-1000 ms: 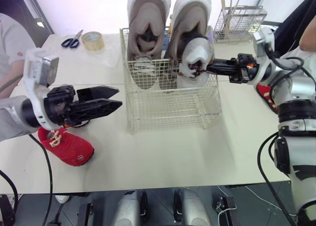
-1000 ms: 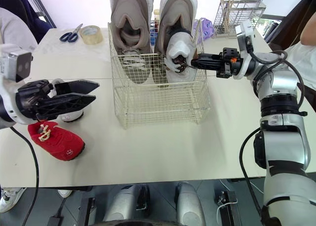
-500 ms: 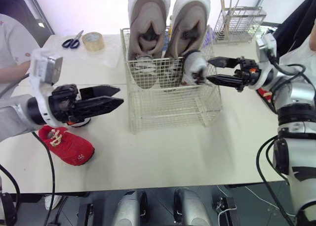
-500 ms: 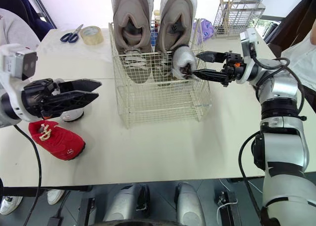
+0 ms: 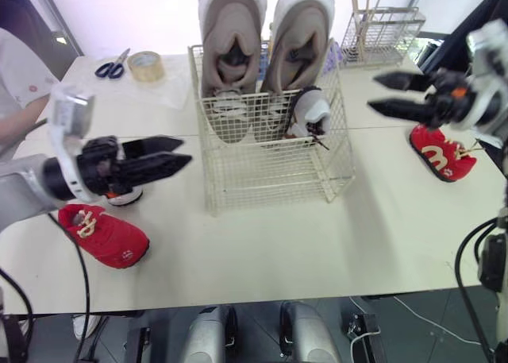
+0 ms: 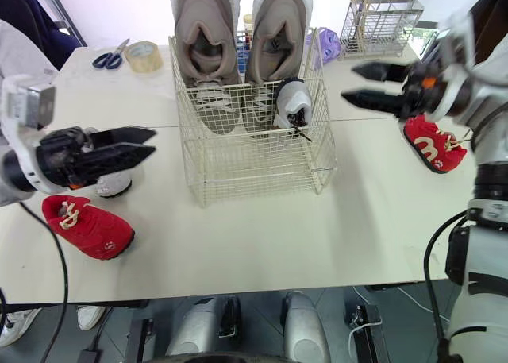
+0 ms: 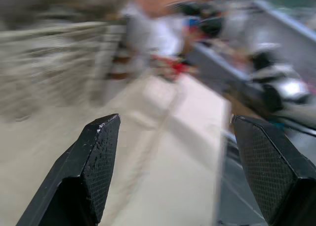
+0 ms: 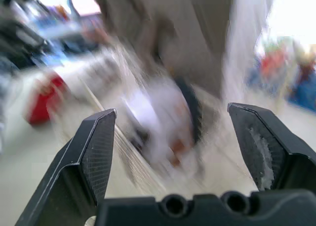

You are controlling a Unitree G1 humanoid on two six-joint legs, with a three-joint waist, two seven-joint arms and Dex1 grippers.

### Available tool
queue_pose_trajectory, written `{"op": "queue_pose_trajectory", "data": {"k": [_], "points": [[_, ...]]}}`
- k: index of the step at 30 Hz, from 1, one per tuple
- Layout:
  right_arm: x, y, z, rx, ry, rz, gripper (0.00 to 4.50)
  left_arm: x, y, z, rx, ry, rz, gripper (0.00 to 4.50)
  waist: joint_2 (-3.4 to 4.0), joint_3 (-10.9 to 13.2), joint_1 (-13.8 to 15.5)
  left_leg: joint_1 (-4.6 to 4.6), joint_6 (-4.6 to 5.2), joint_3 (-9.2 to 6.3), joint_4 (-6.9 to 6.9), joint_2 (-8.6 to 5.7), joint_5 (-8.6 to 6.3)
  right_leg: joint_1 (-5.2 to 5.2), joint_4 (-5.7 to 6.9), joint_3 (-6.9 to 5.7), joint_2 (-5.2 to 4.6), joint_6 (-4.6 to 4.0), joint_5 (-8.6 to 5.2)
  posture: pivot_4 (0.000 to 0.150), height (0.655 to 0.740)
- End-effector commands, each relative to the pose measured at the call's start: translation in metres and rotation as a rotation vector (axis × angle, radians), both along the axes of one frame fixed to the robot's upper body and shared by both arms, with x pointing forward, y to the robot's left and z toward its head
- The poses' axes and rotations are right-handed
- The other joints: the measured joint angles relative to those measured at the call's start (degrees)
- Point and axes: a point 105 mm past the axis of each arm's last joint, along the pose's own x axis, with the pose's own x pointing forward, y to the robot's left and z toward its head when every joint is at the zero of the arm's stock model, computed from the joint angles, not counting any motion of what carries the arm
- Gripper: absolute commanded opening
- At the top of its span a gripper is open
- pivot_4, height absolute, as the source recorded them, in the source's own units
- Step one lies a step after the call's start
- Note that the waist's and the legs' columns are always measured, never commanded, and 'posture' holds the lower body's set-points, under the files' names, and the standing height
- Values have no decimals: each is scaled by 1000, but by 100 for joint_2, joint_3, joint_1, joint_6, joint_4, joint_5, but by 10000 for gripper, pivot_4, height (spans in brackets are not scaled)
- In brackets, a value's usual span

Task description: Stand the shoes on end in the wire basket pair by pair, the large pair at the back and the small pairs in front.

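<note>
The wire basket [image 5: 270, 171], a boxy cage of thin cream-coated rods in a fine square mesh, sits toward the middle of the table's [image 5: 278, 244] back edge. The large pair [image 5: 232, 37], taupe suede-like shoes with thick white soles, stands on end against its back wall, toes down and heels well above the rim. Just in front of the right-hand one, a small white shoe [image 5: 312, 113] with dark trim and a loose lace stands in the basket's right half. The left gripper [image 5: 184, 151] hovers over the table's left side with its black wedge-shaped fingers parted a little, holding nothing; its pads [image 7: 101, 152] show a cross-hatched grip. Below it another small white shoe [image 6: 111, 185] is partly hidden by the arm, and a red fabric shoe [image 5: 107, 236] with pale laces lies near the front left corner. The right gripper [image 5: 373, 92] hangs to the right of the basket, spread wide and empty. A second red shoe [image 5: 440, 151] lies at the right edge. Scissors [image 5: 111, 63] and a roll of tape [image 5: 148, 65] lie by the back left corner, and a smaller wire rack [image 5: 381, 37] stands at the back right.
</note>
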Motion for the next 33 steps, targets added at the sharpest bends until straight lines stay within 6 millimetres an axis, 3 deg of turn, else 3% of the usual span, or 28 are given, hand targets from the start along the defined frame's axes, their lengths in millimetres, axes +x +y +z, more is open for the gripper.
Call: {"op": "queue_pose_trajectory", "data": {"k": [1, 2, 4, 7, 12, 18, 23, 33], "points": [[-45, 29, 41, 18, -136, 163, 44733, 13, 69, 19, -24, -70, 340, 44935, -7, -4, 3, 1, -4, -1, -7, 4, 1, -1, -2, -1, 5, -1, -1, 1500, 7400], [-53, 43, 42, -9, -132, 217, 44733, 21, 98, 15, -9, -48, 483, 44935, -11, -7, 8, 1, -5, -4, -10, 6, 0, -1, -3, -5, 5, -4, -2, 1500, 7400], [-69, 67, 33, -87, -107, 336, 44733, 26, 135, 5, -22, 19, 614, 44935, -12, -7, 10, 1, -4, -3, -10, 5, -2, -1, -5, -7, 2, -6, -3, 1500, 7400], [-82, 84, 10, -207, -72, 447, 44733, 28, 147, -14, -32, 104, 587, 44935, -14, -8, 30, -3, 2, 4, -9, -3, -11, -9, -5, -6, -11, -9, 0, 1500, 7400], [-97, 94, -23, -386, 3, 604, 44733, 28, 154, -67, -38, 274, 454, 44935, -36, -21, 70, -25, 4, 11, -8, -29, -27, -51, -8, -20, -47, -10, 2, 1500, 7400], [-95, 94, -42, -495, 15, 580, 44733, 43, 158, -108, -38, 357, 433, 44935, -60, -35, 43, -77, 18, 19, 8, -26, -20, -78, 3, -31, -47, -14, 9, 1500, 7400], [-89, 87, -50, -538, 45, 502, 44733, 55, 157, -124, -66, 380, 454, 44935, -68, -40, 42, -91, 23, 22, 12, -21, -16, -89, 5, -52, -43, -12, 10, 1500, 7400], [-93, 76, -43, -534, 86, 432, 44733, 76, 148, -153, -109, 432, 546, 44935, -72, -43, 62, -90, 29, 22, 19, -21, -16, -81, 8, -97, -53, -3, 15, 1500, 7400]]}}
